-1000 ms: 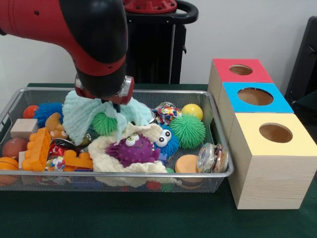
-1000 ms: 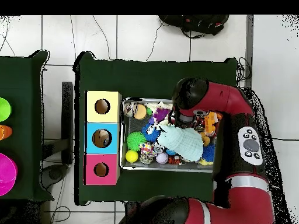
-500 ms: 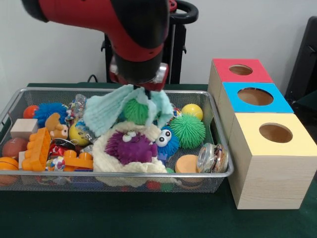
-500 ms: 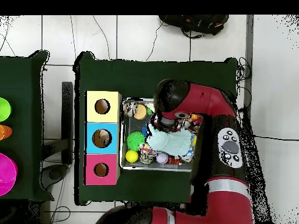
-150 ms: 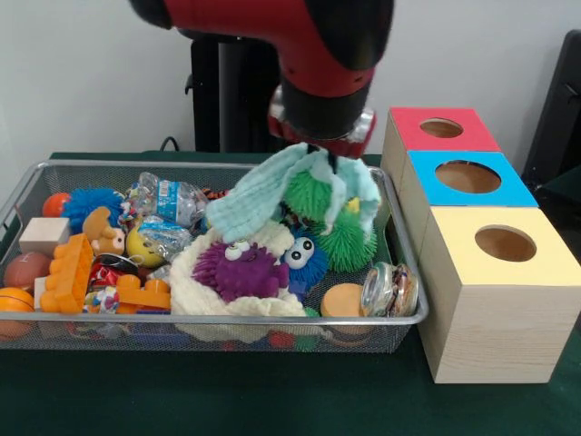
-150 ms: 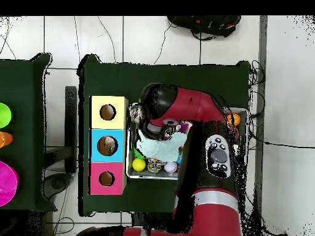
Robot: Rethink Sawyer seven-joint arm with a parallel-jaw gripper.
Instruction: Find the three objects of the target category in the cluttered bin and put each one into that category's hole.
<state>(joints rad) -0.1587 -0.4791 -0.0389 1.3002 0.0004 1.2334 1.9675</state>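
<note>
A pale mint-green knitted cloth [image 5: 272,186] hangs in the air above the right half of the wire mesh bin [image 5: 54,171], draped around a dark green spiky rubber ball [image 5: 309,193] that sits in its folds. The fingers [image 5: 320,154] of the red and black arm are pinched shut on the cloth's top edge, just under the wrist. In the overhead view the cloth [image 6: 157,145] shows below the arm's elbow, near the three boxes.

Below it lie a second green spiky ball [image 5: 348,238], a purple fuzzy monster toy [image 5: 241,270] on a cream cloth [image 5: 195,292], and a blue googly-eyed toy [image 5: 306,257]. To the right on the green tabletop [image 5: 272,400] stand three wooden boxes with round holes: a red-topped box [image 5: 445,130], a blue-topped box [image 5: 468,178] and a yellow-topped box [image 5: 502,247].
</note>
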